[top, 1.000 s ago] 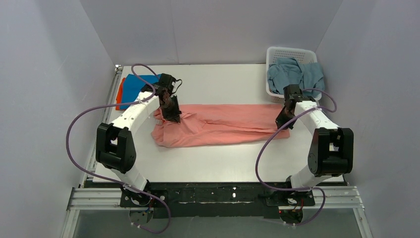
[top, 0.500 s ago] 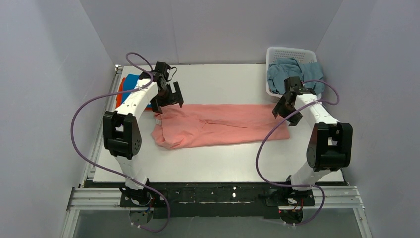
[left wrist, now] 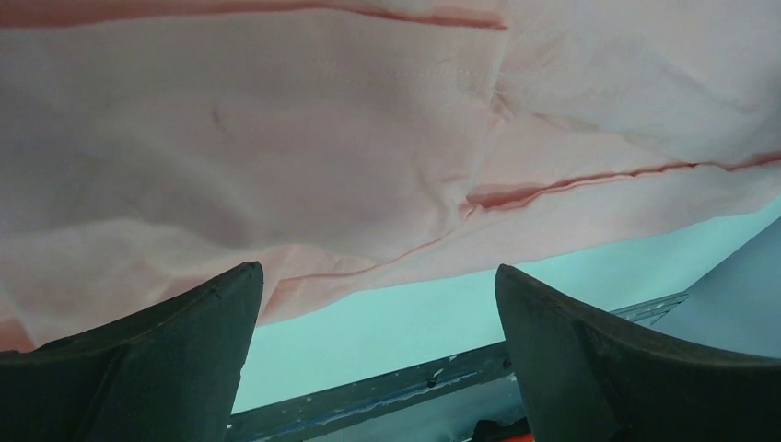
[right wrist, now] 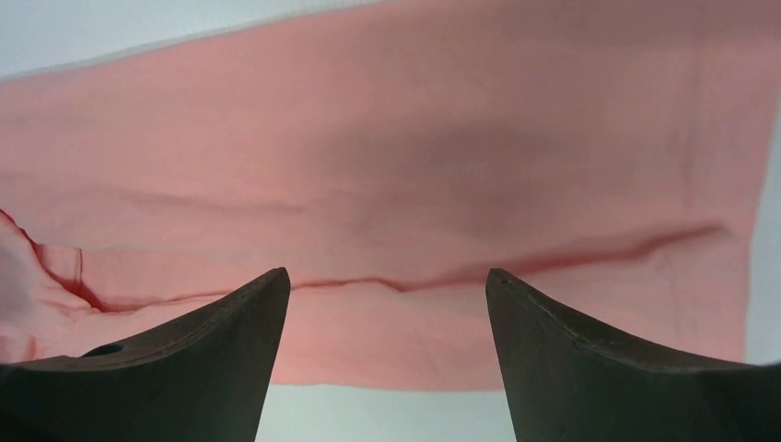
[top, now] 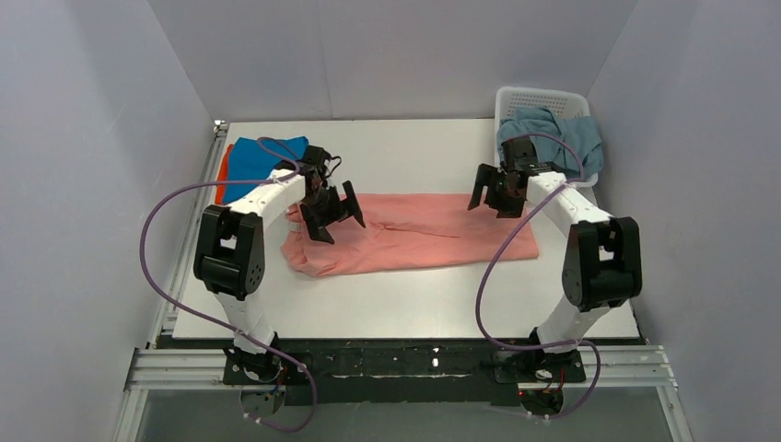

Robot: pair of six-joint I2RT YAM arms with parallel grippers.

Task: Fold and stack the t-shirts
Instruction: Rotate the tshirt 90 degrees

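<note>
Both spread wide and empty, left gripper point(top: 333, 210) and right gripper point(top: 491, 195) are hovering over one salmon-pink tee point(top: 419, 238) of four, the others being blue tee point(top: 253, 157), orange tee point(top: 222, 175) and grey-blue tee point(top: 555, 133).

White perforated basket point(top: 542, 99) — far right corner of white table point(top: 414, 299)

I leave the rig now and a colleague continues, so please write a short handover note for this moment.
Left pincer: open, empty, above the left part of the pink shirt.
Right pincer: open, empty, above its right part.
Pink shirt: flat on the table, folded into a long strip.
Done: blue shirt on orange shirt, far left corner.
To do: finish folding pink, stack it; grey-blue shirt waits in the basket.
</note>
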